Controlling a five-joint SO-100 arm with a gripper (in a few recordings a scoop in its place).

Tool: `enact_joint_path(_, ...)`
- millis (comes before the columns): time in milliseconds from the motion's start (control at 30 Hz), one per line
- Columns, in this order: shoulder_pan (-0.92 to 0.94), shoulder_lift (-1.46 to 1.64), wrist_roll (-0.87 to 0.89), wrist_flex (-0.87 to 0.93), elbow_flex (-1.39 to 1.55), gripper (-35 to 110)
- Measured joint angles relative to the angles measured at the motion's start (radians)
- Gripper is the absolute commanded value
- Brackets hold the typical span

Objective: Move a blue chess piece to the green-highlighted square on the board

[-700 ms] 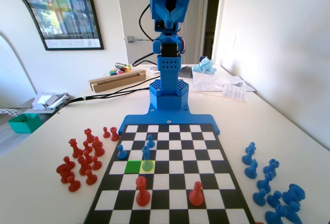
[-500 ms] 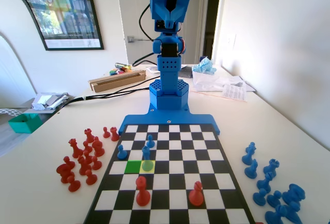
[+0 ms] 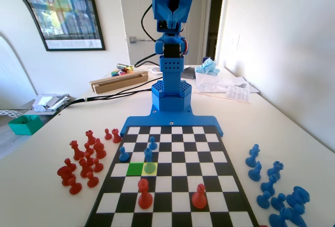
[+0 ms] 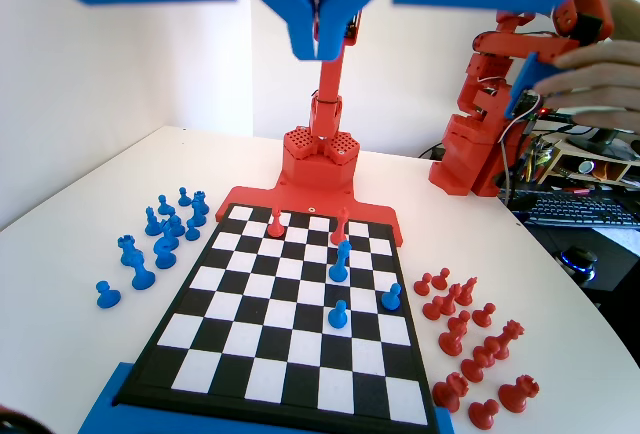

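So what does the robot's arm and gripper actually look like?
The arm is bright blue plastic, blocky segments stacked on a hexagonal pedestal with a perforated grille. A black cable loops beside its upper section. In the wrist view the gripper is the same blue: two broad, flat, angular jaws tapering together to a narrow seam.

The green-highlighted square has nothing on it. Just beside it, on the yellow square, stands a blue chess piece. Two more blue pawns stand close behind, and a red pawn stands near in front. The claw hangs high above the board, jaws together.
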Motion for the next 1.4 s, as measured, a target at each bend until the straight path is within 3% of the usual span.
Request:
enact_joint_path(800,-0.021,-0.064,0.002,0.002,0.0,1)
enact_joint_path(1400,0.051,-0.822,0.115,0.023,-0.399,1)
